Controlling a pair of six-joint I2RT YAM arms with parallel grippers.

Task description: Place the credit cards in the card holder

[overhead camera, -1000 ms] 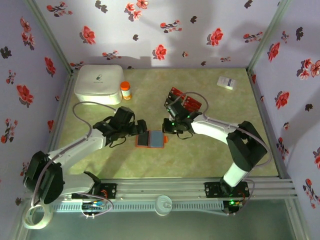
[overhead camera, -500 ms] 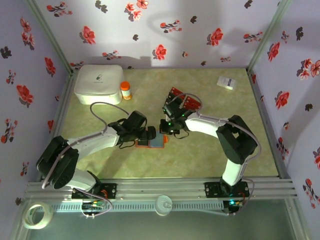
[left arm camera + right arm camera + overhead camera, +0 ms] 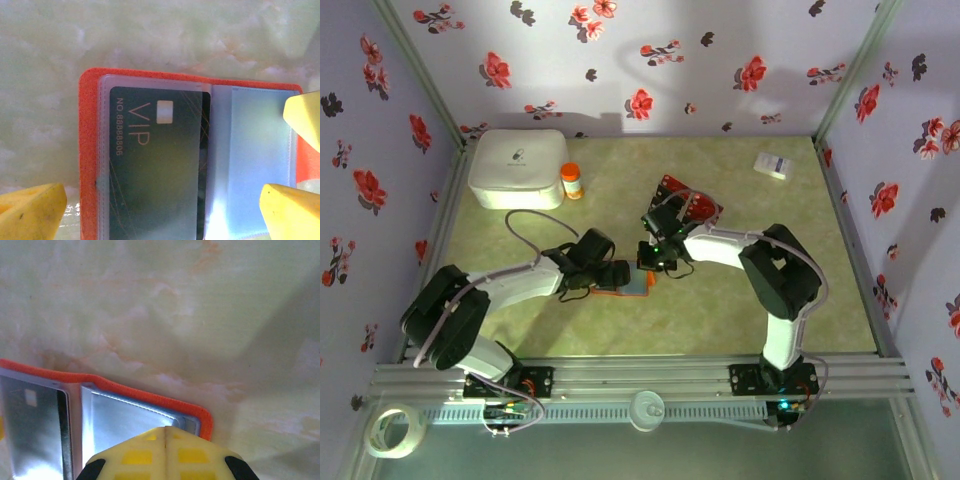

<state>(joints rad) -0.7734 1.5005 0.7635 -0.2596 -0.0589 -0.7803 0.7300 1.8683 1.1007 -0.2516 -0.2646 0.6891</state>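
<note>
The card holder (image 3: 90, 150) lies open on the table, orange-red outside, bluish-grey inside. A black credit card (image 3: 155, 165) marked VIP sits in its left pocket under clear plastic. The right pocket (image 3: 250, 150) looks empty. My left gripper (image 3: 162, 212) stands open, over the holder, one fingertip off its left side, the other above the right pocket. My right gripper (image 3: 166, 430) is shut, its tips pressed on the right pocket near the orange rim (image 3: 150, 395). From above, both grippers (image 3: 620, 276) (image 3: 653, 262) meet over the holder (image 3: 638, 287). Red credit cards (image 3: 698, 208) lie behind the right arm.
A white box (image 3: 517, 167) and a small orange bottle (image 3: 571, 180) stand at the back left. A white slip (image 3: 775, 165) lies at the back right. Flowered walls close in the table on three sides.
The left arm has reached right, bringing its open gripper over the holder. The right gripper has slid down and left onto the holder's right side, staying shut.
</note>
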